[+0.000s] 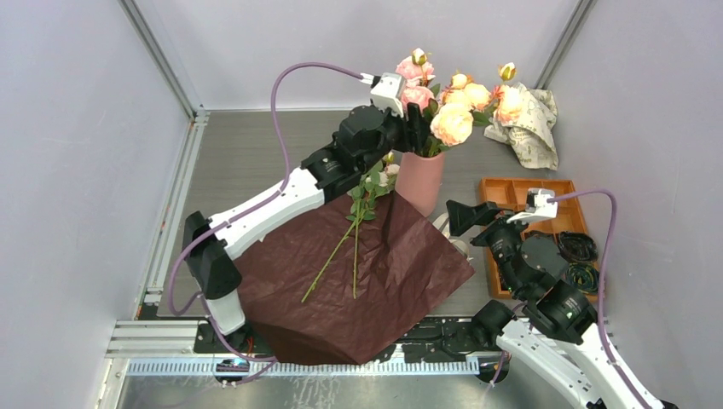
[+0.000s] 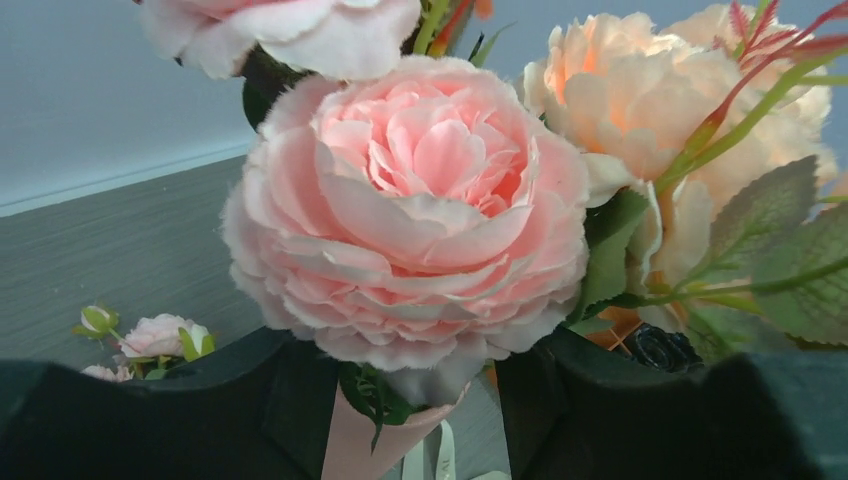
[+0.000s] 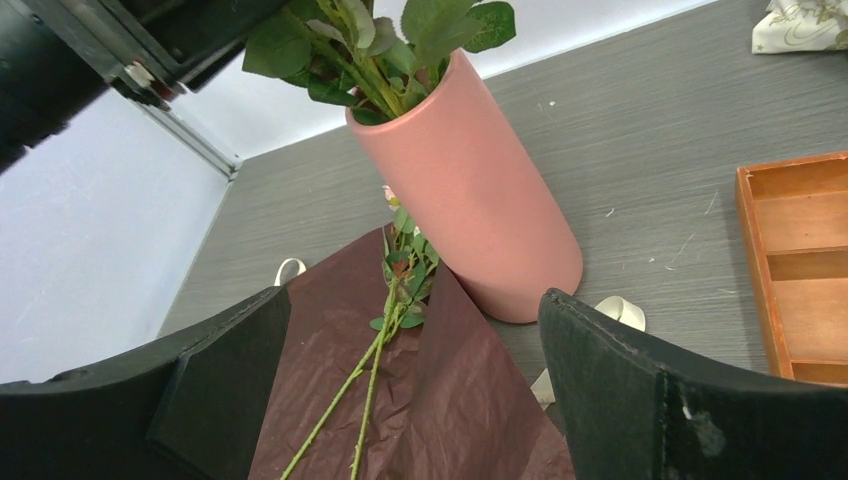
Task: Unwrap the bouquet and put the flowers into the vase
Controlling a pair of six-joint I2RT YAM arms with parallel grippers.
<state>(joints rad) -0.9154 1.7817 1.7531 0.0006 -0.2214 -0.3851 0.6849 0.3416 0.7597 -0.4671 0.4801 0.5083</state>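
The salmon-pink vase point(image 1: 419, 181) stands upright at mid-table with several pink and peach flowers point(image 1: 452, 119) in it. My left gripper point(image 1: 415, 126) is over the vase's left rim. In the left wrist view its fingers point(image 2: 150, 410) stand apart either side of a big pink rose point(image 2: 410, 200) and touch nothing. The bouquet's dark red paper point(image 1: 358, 273) lies spread flat, with two loose flower stems point(image 1: 354, 247) on it, their heads by the vase foot. My right gripper point(image 1: 465, 217) hovers open to the vase's right, facing the vase point(image 3: 470, 200) and the stems point(image 3: 370, 370).
An orange compartment tray point(image 1: 520, 194) holding dark coils sits at the right, beside my right arm. Crumpled cream printed paper point(image 1: 535, 128) lies at the back right. Cream ribbon point(image 3: 620, 310) lies by the vase foot. Grey walls enclose the table.
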